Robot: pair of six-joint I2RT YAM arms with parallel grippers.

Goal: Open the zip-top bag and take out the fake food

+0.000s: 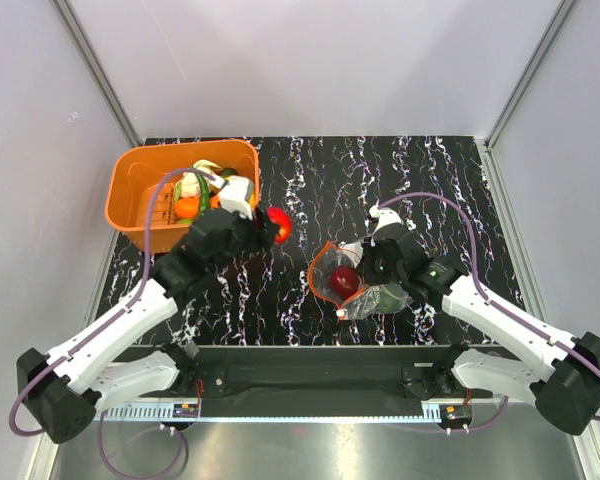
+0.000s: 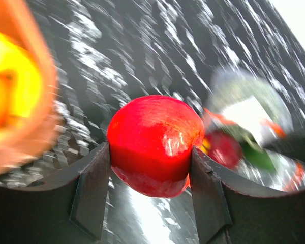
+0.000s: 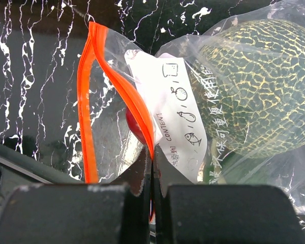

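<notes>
The left gripper [image 2: 151, 152] squeezes the red apple [image 2: 153, 143] between its fingers, up over the table [image 1: 430, 170], just right of the orange basket [image 1: 130, 200]. The bag [image 1: 342, 280] lies near the middle of the table, mouth open. A maroon piece [image 1: 344, 279] and a green piece [image 3: 254, 86] sit inside. The right gripper [image 3: 152, 203] pinches the bag's edge.
</notes>
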